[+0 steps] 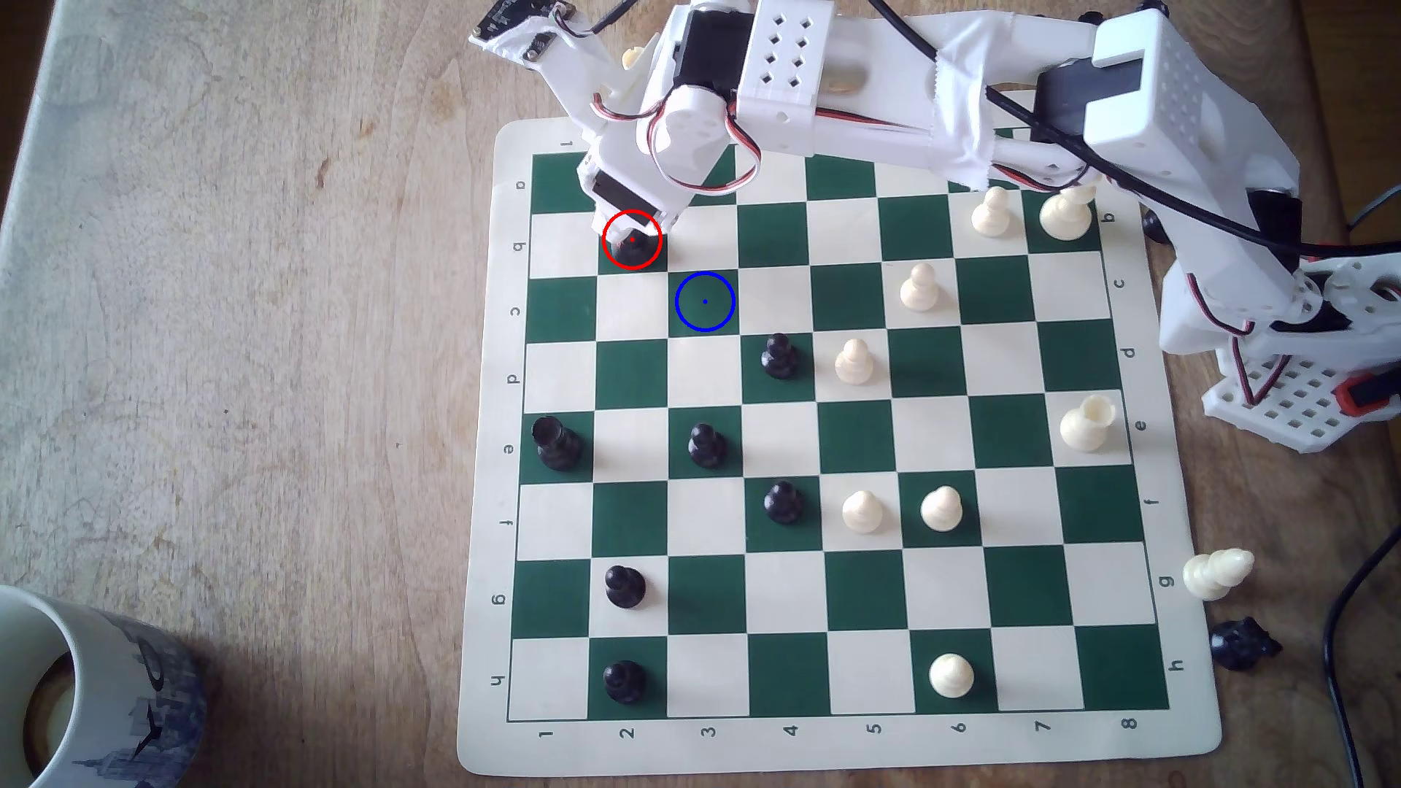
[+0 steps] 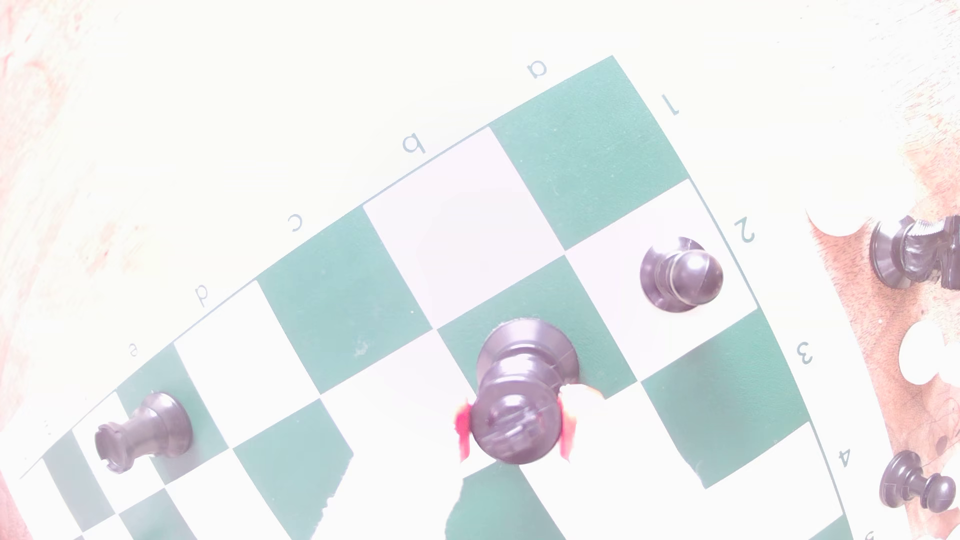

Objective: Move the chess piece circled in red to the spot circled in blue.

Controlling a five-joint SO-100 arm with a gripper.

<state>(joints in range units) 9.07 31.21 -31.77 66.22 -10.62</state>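
Clenched on the black piece [image 2: 519, 400] in the wrist view: gripper [image 2: 514, 433], with a red pad [image 2: 462, 433] pressed against each side of the upper body. Stood with its wide round base on green square b2 of the board [image 2: 337, 291]. Sat inside the red ring in the exterior view, black piece [image 1: 633, 244] mostly hidden under the gripper [image 1: 635, 223], which reached in from the exterior view's right. Lay one square diagonally off, toward the exterior view's lower right: blue-ringed square [image 1: 705, 301], c3, touching b2 only at a corner. Stood close by on a2, a black pawn [image 2: 680, 275]; well apart on e1, a black rook [image 1: 557, 443]. Sat at the exterior view's lower-left corner, a mug [image 1: 76, 682] on the wooden table [image 1: 265, 303].
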